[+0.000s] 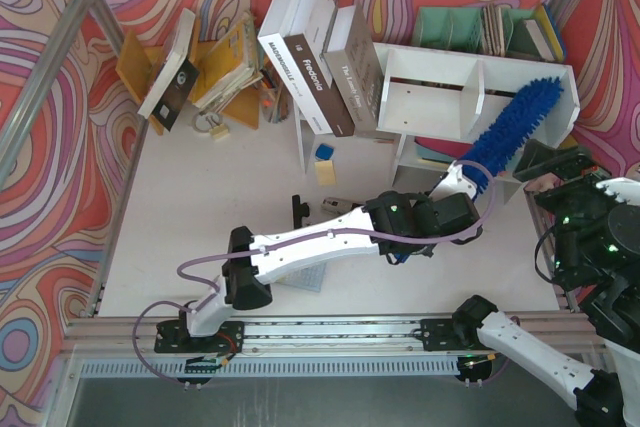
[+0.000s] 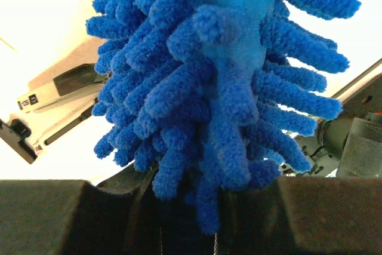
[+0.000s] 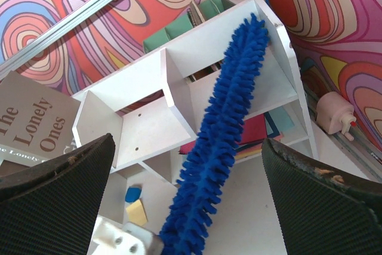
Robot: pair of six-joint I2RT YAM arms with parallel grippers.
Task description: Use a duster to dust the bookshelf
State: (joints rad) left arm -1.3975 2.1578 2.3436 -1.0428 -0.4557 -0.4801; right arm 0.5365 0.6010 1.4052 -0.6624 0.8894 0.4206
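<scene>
The left gripper [image 1: 466, 183] was clamped on the lower end of the duster [image 1: 515, 127], its fingers closed tight among the blue strands, though the handle itself was hidden. The duster's fluffy head slanted up and across the right-hand upper compartment of the bookshelf [image 1: 430, 54], its tip near that compartment's outer wall. The right gripper [image 3: 187, 147] hung just beside the shelf's right end with its fingers spread wide apart and nothing between them, while large books [image 1: 312, 62] leaned against the shelf's left side.
</scene>
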